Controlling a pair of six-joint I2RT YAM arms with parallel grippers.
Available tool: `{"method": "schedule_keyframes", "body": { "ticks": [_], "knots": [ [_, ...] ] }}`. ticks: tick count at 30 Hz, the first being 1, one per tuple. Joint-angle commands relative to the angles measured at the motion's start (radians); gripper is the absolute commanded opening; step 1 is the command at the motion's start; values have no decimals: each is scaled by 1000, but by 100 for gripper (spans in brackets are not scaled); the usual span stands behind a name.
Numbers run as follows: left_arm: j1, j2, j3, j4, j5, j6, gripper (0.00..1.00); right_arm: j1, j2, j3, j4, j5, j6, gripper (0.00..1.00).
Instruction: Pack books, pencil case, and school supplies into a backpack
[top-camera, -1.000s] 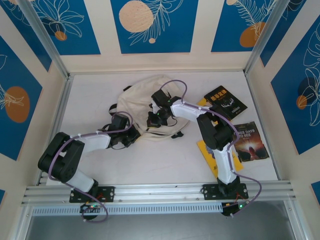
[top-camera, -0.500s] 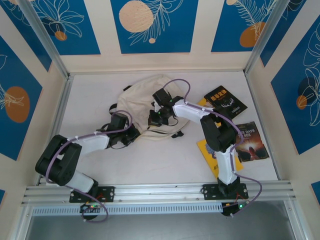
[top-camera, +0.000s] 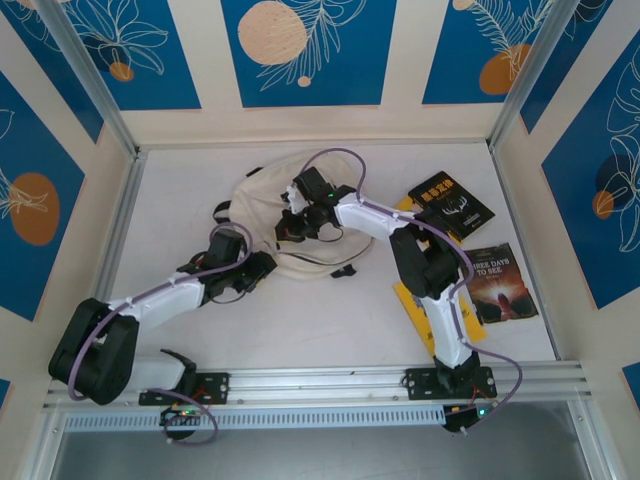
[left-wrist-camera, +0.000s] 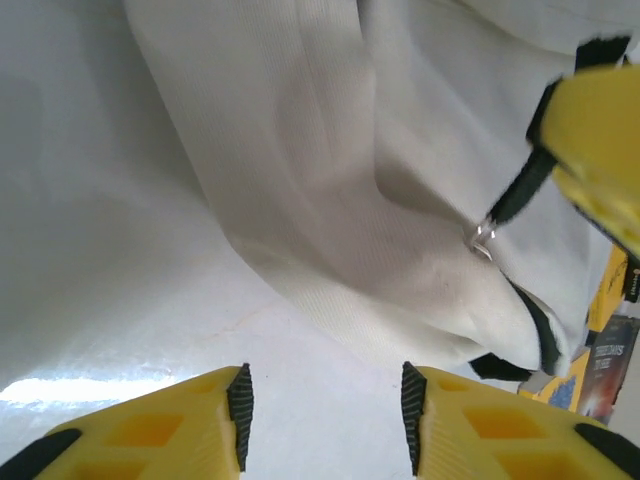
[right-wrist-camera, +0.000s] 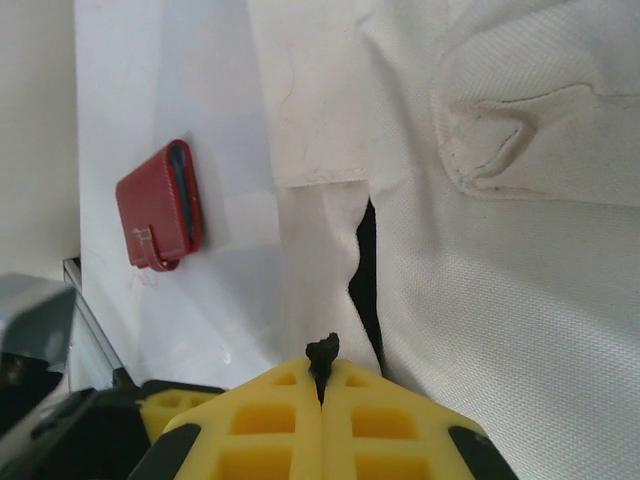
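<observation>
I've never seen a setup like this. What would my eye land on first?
A big cream backpack lies slumped in the middle of the table. The right tool is pinched shut on a small black tab by a slit in the fabric; the left tool hangs open at the backpack's near edge. Books lie to the right, and a red case lies beside the backpack.

You count: backpack (top-camera: 262, 198), 1; black book (top-camera: 452, 203), 1; brown book (top-camera: 503, 285), 1; yellow books (top-camera: 408, 300), 2; red case (right-wrist-camera: 160, 207), 1.
</observation>
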Motion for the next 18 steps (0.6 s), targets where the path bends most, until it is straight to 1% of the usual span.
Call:
{"method": "schedule_keyframes", "body": {
  "ticks": [1, 4, 6, 13, 16, 18],
  "knots": [
    [12, -1, -22, 103, 53, -14, 50, 13, 37, 72, 8, -57, -9, 0],
    [11, 15, -21, 180, 66, -25, 52, 22, 44, 86, 10, -69, -7, 0],
    [11, 27, -16, 201, 54, -27, 53, 23, 43, 85, 10, -73, -5, 0],
    [11, 103, -6, 292, 31, -33, 52, 24, 43, 79, 8, -85, -2, 0],
    [11, 118, -6, 294, 18, -41, 48, 24, 44, 79, 8, -81, 1, 0],
    [12, 117, -9, 282, 7, -40, 42, 24, 43, 79, 6, -78, 3, 0]
  ]
}}
